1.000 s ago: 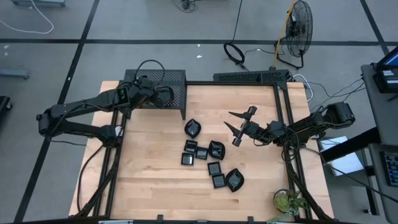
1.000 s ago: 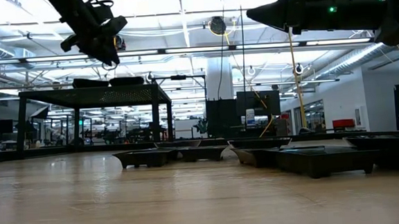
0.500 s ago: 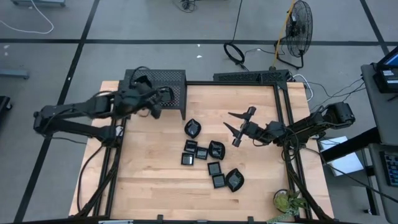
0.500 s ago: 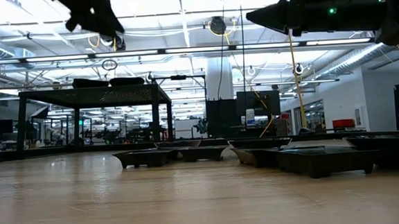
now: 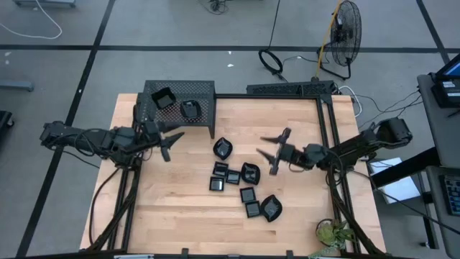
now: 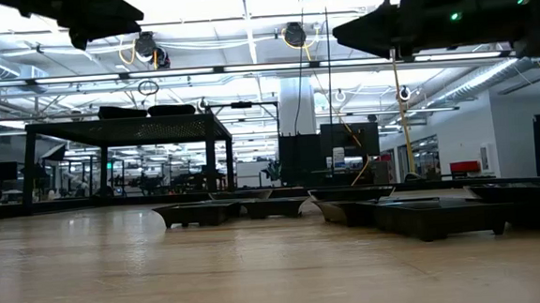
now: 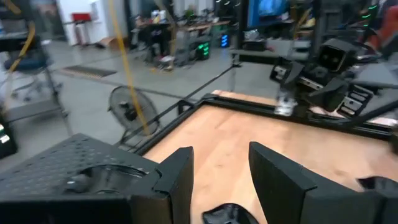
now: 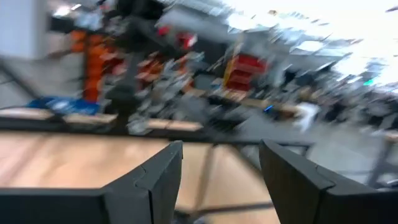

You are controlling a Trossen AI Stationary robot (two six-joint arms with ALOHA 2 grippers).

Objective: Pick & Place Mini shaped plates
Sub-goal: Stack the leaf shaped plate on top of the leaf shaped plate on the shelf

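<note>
Several mini shaped plates (image 5: 241,183), small glossy black dishes, lie flat in a loose cluster at the table's middle; the low view shows them in a row (image 6: 255,209). Two more plates (image 5: 163,98) (image 5: 190,109) rest on top of the black mesh rack (image 5: 201,90) at the far left corner. My left gripper (image 5: 172,144) hangs open and level just in front of the rack, nothing between its fingers (image 7: 221,180). My right gripper (image 5: 266,152) hangs open above the table, right of the cluster, also with nothing in it (image 8: 221,180).
A black frame (image 5: 327,122) runs along the table's far and right edges. A plant (image 5: 332,234) sits at the near right corner. Bare wood (image 5: 172,208) lies between the cluster and the near left corner. A fan (image 5: 345,32) stands on the floor beyond the table.
My left gripper has drawn back from over the rack toward the table's near left and turned to point level across the table. Two plates now show uncovered on the rack's top. My right gripper has rolled a little in place.
</note>
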